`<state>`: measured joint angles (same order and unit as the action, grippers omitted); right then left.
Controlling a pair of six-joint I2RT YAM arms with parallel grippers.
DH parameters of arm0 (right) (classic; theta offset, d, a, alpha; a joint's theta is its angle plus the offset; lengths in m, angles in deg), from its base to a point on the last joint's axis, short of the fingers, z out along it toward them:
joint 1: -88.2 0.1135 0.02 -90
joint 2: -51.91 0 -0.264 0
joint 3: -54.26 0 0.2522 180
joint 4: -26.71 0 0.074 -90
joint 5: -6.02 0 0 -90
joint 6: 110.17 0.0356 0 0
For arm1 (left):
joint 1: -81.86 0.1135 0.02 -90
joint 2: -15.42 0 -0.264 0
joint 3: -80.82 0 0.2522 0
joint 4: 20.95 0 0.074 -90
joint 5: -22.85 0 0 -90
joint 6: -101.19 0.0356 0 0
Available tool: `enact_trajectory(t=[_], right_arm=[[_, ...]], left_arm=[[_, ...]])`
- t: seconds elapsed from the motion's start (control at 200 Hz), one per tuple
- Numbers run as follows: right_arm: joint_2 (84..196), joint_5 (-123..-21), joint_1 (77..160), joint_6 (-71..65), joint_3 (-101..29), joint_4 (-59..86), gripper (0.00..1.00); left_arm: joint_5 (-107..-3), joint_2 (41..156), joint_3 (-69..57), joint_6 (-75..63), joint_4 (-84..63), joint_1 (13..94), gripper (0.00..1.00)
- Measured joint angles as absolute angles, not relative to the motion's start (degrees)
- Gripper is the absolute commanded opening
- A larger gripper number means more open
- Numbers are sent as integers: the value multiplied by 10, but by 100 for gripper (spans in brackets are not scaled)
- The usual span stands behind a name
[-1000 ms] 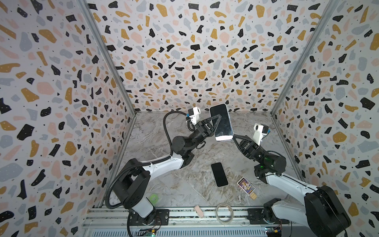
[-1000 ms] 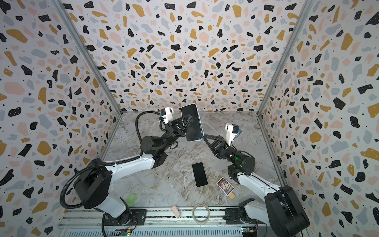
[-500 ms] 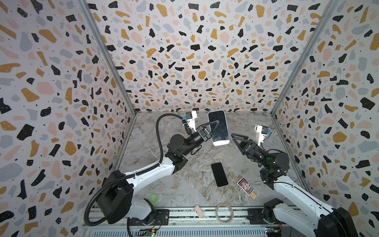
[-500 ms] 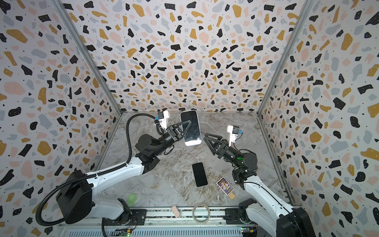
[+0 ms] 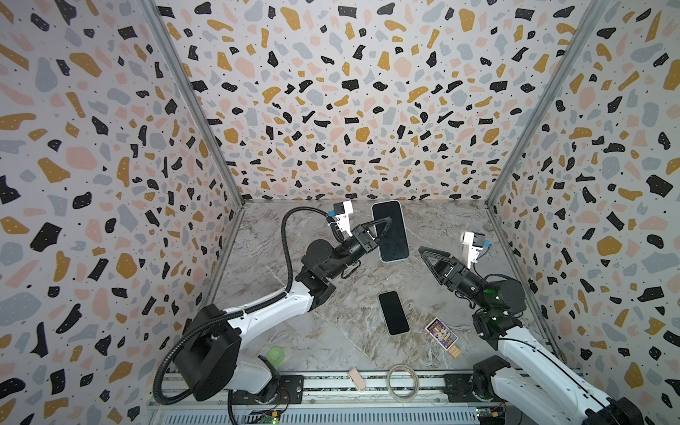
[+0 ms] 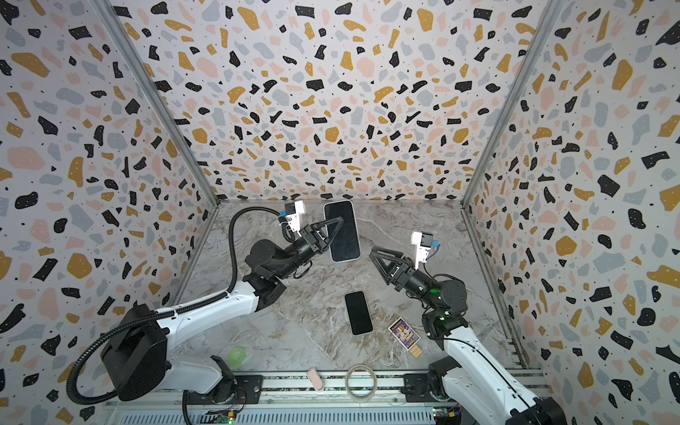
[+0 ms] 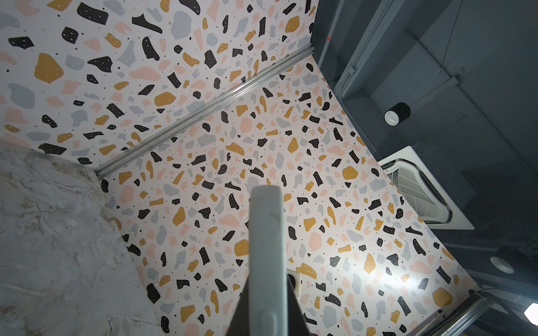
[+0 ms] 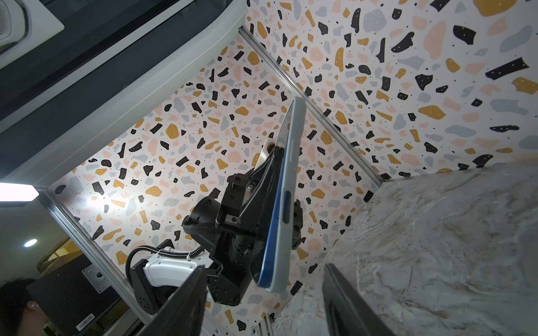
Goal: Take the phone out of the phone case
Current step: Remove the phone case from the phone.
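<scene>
1. Gripping the cased phone (image 5: 395, 244) across its two flat faces, the left pincer (image 5: 386, 231) is clamped tight, one finger on the dark screen and the other behind the case.
2. The landmark is the loose phone (image 5: 393, 312), which lies flat and screen-up on the marble worktop (image 5: 342, 342).
3. The cased phone hangs in the air beyond the loose phone, toward the back wall. Its long side runs roughly in line with the loose phone's, and the two are well apart.
4. In the right wrist view the blue rim of the phone sits inside the pale case (image 8: 286, 186), so the phone is not out yet.
5. In the left wrist view the pale case edge (image 7: 266, 247) rises between the two dark fingers.
6. The right pincer (image 5: 427, 254) is raised beyond and to the right of the loose phone, its tips pointing toward the lower end of the cased phone.
7. Its jaws stand parted and hold nothing. A clear gap separates them from the case in both top views.
8. A small printed card box (image 5: 441, 333) lies on the worktop just to the right of the loose phone, close but not touching.
9. A clear tape ring (image 5: 403, 381) and a pink block (image 5: 357, 379) rest on the front rail, on the near side of the loose phone.
10. A green roll (image 5: 276, 355) sits well off to the left of the loose phone, by the left arm's base.
</scene>
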<state>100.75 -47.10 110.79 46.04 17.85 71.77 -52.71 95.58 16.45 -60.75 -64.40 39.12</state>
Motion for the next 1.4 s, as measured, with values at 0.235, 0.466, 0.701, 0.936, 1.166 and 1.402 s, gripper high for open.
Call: enact_trajectory(t=[0.235,0.466,0.701,0.936,1.166,1.402], right_arm=[[1051,-471,1146,482,200,769,49],[1073,-476,1160,483,200,808,41],[1101,-476,1160,490,200,843,38],[1107,-476,1160,492,200,858,34],[1117,-476,1161,493,200,871,32],[1127,-477,1160,495,200,880,32]], left_arm=[[-526,959,171,-635,-660,391,0],[-523,961,178,-649,-681,391,0],[-517,965,187,-655,-698,391,0],[-517,967,192,-664,-715,391,0],[-519,976,194,-673,-734,391,0],[-521,982,195,-679,-750,391,0]])
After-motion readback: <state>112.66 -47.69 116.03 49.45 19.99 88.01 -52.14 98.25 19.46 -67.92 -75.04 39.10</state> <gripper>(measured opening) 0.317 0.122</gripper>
